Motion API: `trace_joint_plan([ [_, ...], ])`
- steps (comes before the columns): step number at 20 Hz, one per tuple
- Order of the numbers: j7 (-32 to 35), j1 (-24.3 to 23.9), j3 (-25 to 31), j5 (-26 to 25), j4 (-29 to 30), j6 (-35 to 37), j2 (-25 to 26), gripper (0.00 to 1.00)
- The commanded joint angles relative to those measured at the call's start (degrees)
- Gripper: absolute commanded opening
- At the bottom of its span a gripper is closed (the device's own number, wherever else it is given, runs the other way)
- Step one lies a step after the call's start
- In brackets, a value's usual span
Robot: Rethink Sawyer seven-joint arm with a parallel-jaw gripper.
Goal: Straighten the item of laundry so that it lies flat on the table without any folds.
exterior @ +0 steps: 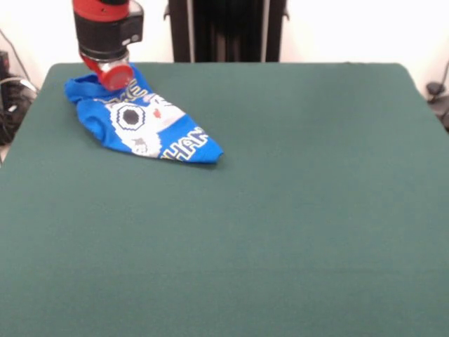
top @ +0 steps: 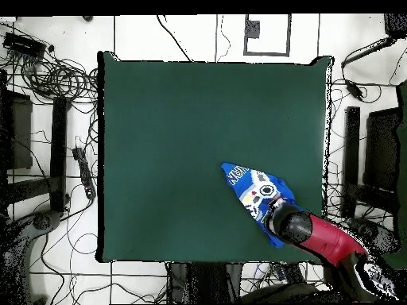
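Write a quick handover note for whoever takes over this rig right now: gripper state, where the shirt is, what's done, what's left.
Gripper: down on the collar end of the shirt; whether the jaws are open or shut cannot be seen.
Shirt: bunched into a narrow wedge, print side up, near a corner of the table on the robot's side, tapering to a point towards the table's middle.
Done: nothing flat yet; the shirt is folded over itself.
Left: spread it out until it lies flat with no folds.
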Motion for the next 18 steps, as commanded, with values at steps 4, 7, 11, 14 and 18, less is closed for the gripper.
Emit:
trace_joint_plan([
  [4, 10.4, 1.7, 4.4, 7.0, 6.2, 2.4, 2.5, 0.0],
  [7, 9.8, 1.7, 4.7, 7.2, 6.4, 1.6, 2.6, 0.0],
  [11, 11.4, 4.5, 3.0, 8.7, 5.6, 1.9, 3.0, 0.0],
  [14, 10.3, 4.6, 3.7, 9.3, 4.7, 3.0, 2.6, 0.0],
  [18, 8.7, 4.3, 4.8, 9.7, 4.1, 4.3, 1.4, 0.0],
])
